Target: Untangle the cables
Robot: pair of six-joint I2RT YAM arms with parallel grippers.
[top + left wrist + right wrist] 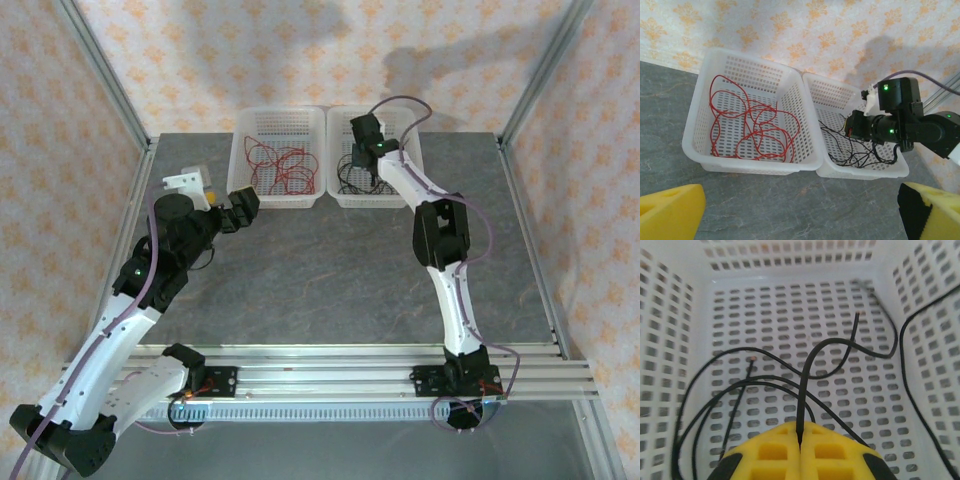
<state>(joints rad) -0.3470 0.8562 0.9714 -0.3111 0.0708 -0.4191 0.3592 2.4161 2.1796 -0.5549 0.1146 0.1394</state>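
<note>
Red cables (283, 166) lie looped in the left white basket (240, 140); in the left wrist view the same red cables (750, 125) fill its floor. Black cables (352, 178) lie in the right basket (420, 190). My right gripper (800, 434) reaches down into that basket and is shut on one black cable (807, 375), which rises from between the yellow fingertips. In the top view the right gripper (372, 178) sits over the black tangle. My left gripper (240, 210) hangs open over the table just in front of the left basket, with its yellow fingers (670, 212) wide apart and nothing between them.
The two baskets stand side by side, touching, at the back of the grey table (330, 270). Aluminium frame posts (110, 90) rise at the back corners. The right arm's wrist (895, 120) hangs over the right basket (865, 172).
</note>
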